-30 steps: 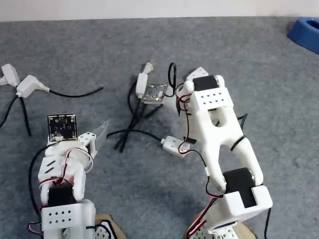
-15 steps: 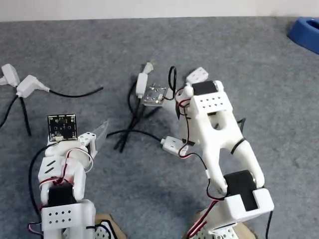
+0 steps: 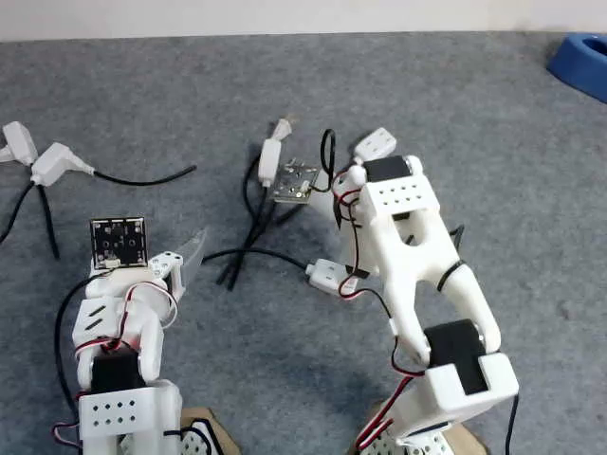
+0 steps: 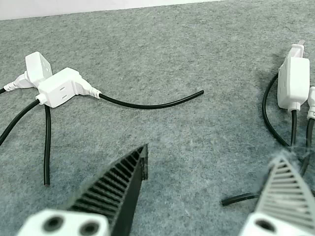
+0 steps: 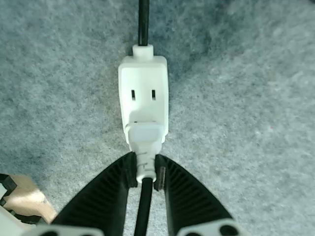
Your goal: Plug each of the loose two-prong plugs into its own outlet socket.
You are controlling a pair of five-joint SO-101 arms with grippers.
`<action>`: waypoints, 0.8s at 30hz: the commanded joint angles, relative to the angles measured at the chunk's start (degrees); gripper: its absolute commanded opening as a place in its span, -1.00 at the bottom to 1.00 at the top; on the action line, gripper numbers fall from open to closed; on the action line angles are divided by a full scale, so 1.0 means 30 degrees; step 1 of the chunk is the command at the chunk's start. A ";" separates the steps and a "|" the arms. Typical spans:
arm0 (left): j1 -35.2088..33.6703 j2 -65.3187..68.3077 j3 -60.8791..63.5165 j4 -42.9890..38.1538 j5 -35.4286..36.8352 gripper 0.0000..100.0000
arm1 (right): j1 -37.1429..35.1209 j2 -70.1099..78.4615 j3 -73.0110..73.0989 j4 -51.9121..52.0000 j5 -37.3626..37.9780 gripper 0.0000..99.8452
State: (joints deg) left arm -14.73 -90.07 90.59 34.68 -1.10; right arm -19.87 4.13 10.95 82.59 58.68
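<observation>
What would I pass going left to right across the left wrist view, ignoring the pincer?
White angled two-slot outlet block → loose end of black cord → white oblong plug on its black cord.

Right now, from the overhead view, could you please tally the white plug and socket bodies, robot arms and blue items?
White plug and socket bodies: 5
Robot arms: 2
Blue items: 1
Total: 8
</observation>
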 commanded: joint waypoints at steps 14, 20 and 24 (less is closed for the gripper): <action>-0.0220 -0.0220 -0.0132 -0.0381 0.0176 -0.26 | 0.0425 0.5465 0.0073 -0.3443 -0.0264 -0.99; -0.0220 -0.0220 -0.0132 -0.0381 0.0147 -0.26 | 0.0630 0.6989 0.0103 -0.4117 -0.0293 -0.99; -0.0190 -0.0220 -0.0132 -0.0381 0.0147 -0.26 | 0.0835 0.6901 0.0073 -0.4352 -0.0938 -0.99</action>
State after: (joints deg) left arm -14.73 -90.07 90.59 34.68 -1.10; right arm -18.73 21.27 9.89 73.01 58.07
